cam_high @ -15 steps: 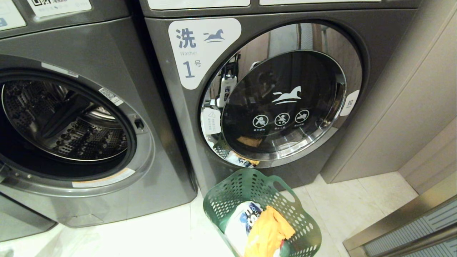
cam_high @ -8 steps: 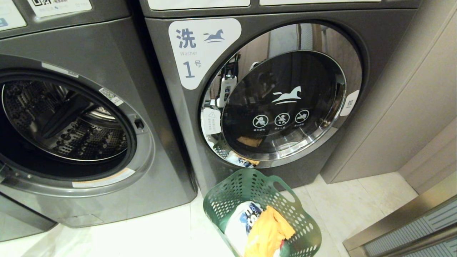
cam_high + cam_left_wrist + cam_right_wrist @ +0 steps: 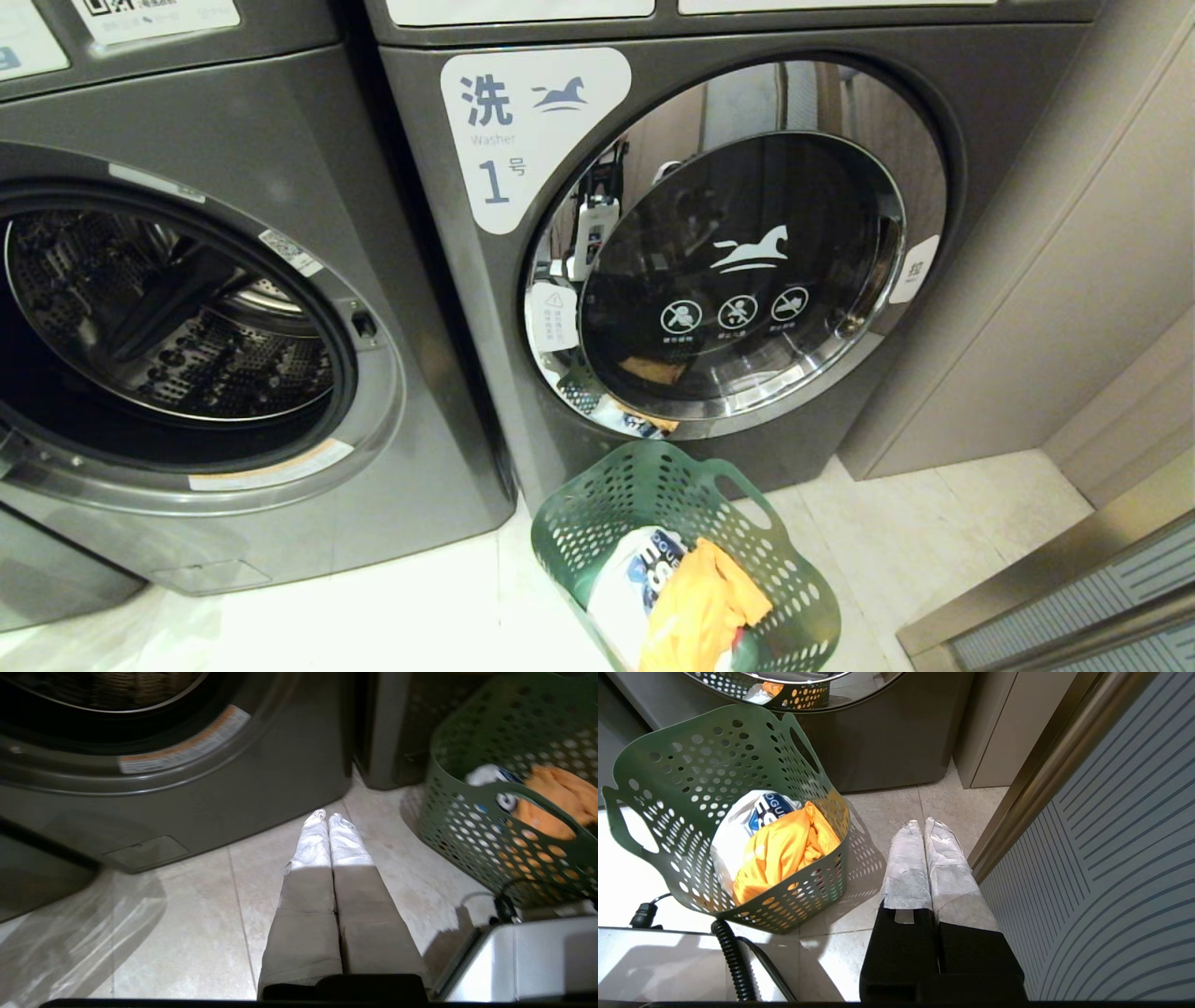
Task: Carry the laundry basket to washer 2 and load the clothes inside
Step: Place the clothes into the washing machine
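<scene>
judging progress: laundry basket is set on the floor by washer 1, clothes not loaded. left gripper and right gripper are closed, empty. open washer sits left, its label unseen.

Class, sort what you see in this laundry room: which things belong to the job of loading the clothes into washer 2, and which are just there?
Job: basket; orange garment; white printed garment; open washer.

Just there: washer 1, door shut; floor; wall panel.
</scene>
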`<state>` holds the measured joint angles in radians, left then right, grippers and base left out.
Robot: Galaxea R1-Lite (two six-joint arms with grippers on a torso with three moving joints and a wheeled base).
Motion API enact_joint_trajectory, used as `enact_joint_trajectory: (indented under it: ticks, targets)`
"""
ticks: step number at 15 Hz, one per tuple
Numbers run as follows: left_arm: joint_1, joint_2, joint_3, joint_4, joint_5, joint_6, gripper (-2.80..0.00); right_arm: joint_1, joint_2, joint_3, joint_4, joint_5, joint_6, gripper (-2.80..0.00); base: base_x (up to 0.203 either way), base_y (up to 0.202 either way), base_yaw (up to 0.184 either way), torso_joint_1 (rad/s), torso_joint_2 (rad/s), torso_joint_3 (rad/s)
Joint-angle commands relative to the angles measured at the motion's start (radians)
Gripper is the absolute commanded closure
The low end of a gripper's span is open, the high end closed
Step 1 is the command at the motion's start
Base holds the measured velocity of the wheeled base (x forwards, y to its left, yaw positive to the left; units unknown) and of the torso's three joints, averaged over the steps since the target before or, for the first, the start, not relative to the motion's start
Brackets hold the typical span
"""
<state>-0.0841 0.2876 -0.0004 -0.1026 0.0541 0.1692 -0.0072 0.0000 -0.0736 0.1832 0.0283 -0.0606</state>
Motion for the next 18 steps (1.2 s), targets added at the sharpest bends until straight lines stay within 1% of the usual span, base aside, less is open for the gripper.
enact_joint_trajectory:
  ticks: [1,2,3,5,6,8,9,11,12,14,18]
  targets:
    - [-0.002,-0.003,-0.001,0.020,-0.044,0.009,0.00,0.001,0.002,0.000,0.001,0.001,-0.001,0.00,0.000,0.000,0.000,0.000,0.00,0.000]
    - [0.009,-0.007,-0.001,0.017,-0.031,0.014,0.00,0.001,0.002,0.000,0.001,0.001,-0.002,0.00,0.000,0.000,0.000,0.000,0.00,0.000]
    - [0.033,-0.017,0.000,0.018,-0.032,0.008,0.00,0.000,0.002,0.000,0.001,0.001,-0.001,0.00,0.000,0.000,0.000,0.000,0.00,0.000]
    - [0.042,-0.046,0.000,0.045,-0.059,0.005,0.00,0.000,0.002,0.000,0.001,0.001,-0.001,0.00,0.000,0.000,0.000,0.000,0.00,0.000]
    - [0.057,-0.053,0.000,0.052,-0.080,0.015,0.00,0.001,0.002,0.000,0.001,0.001,-0.001,0.00,0.000,0.000,0.000,0.000,0.00,0.000]
    - [0.099,-0.101,0.000,0.056,-0.088,0.028,0.00,0.000,0.002,0.000,0.001,0.001,-0.001,0.00,0.000,0.000,0.000,0.000,0.00,0.000]
    - [0.097,-0.140,0.000,0.057,-0.089,0.026,0.00,0.000,0.002,0.000,0.001,0.001,-0.001,0.00,0.000,0.000,0.000,0.000,0.00,0.000]
    - [0.092,-0.272,0.000,0.070,-0.100,0.027,0.00,0.000,0.002,0.000,0.001,0.002,0.001,0.00,0.000,0.000,0.000,0.000,0.00,0.000]
    - [0.089,-0.299,0.000,0.081,-0.104,0.022,0.00,0.000,0.002,0.000,0.001,0.002,0.001,0.00,0.000,0.000,0.000,0.000,0.00,0.000]
    - [0.086,-0.288,0.000,0.104,-0.105,0.004,0.00,0.000,0.002,0.000,0.001,0.002,0.001,0.00,0.000,0.000,0.000,0.000,0.00,0.000]
    - [0.086,-0.288,0.000,0.100,-0.111,0.015,0.00,0.000,0.002,0.000,0.001,0.002,0.001,0.00,0.000,0.000,0.000,0.000,0.00,0.000]
